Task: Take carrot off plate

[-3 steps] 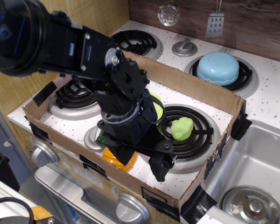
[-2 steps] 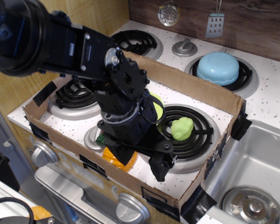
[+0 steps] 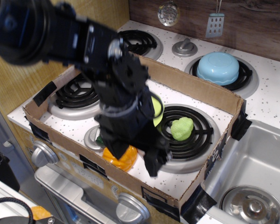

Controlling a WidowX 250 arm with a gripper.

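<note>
The lime-green plate [image 3: 157, 110] lies on the stove inside a cardboard frame, mostly hidden behind my arm. The carrot [image 3: 122, 159] shows only as a dark green end [image 3: 101, 139]. It lies on the stove surface to the left of the plate, near a stove knob, off the plate. My black gripper [image 3: 133, 161] hangs just above an orange pumpkin, blurred by motion. Its jaws stand apart, one over the pumpkin, and one fingertip [image 3: 151, 167] points down to the right of it.
A cardboard wall [image 3: 191, 88] rings the front burners. A lumpy light-green toy [image 3: 182, 128] sits on the right burner. A light blue bowl [image 3: 218, 68] rests upside down on the back burner. A steel drain strainer sits in the sink at right.
My gripper and arm have shifted up and to the left. The carrot has stayed where it lay, and more of the pumpkin shows.
</note>
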